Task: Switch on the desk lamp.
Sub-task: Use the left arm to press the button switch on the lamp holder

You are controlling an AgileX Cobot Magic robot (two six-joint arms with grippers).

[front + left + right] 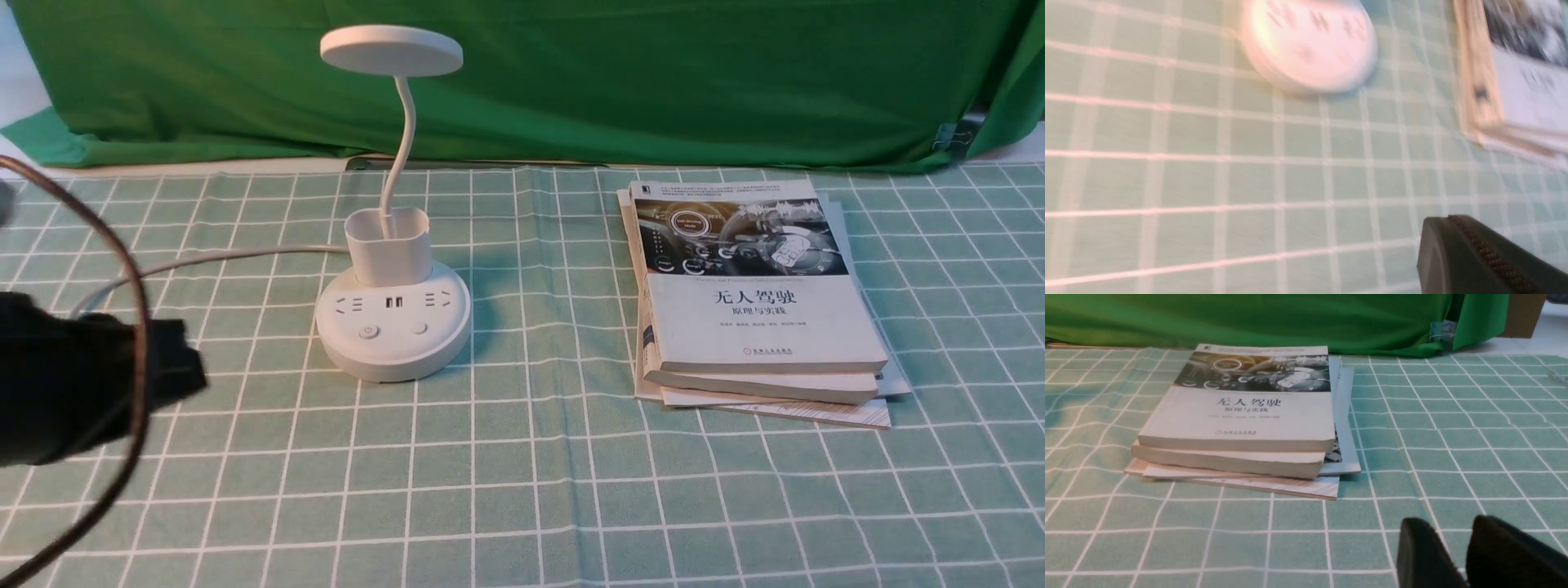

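Observation:
The white desk lamp (392, 327) stands on the checked cloth left of centre. It has a flat disc head (392, 49), a curved neck, a cup holder and a round base with sockets and two buttons (369, 331). It is unlit. My left gripper (192, 367) is black and blurred, to the left of the base and apart from it. In the left wrist view its jaws (1447, 218) are together and empty, and the lamp base (1310, 45) shows blurred beyond them. My right gripper (1447, 526) hovers low over the cloth with a narrow gap between its fingers, holding nothing. It does not show in the front view.
A stack of books (759, 302) lies right of the lamp, also in the right wrist view (1241, 416) and the left wrist view (1515, 81). The lamp's white cord (204, 261) runs left from the base. A green backdrop (653, 82) hangs behind the table.

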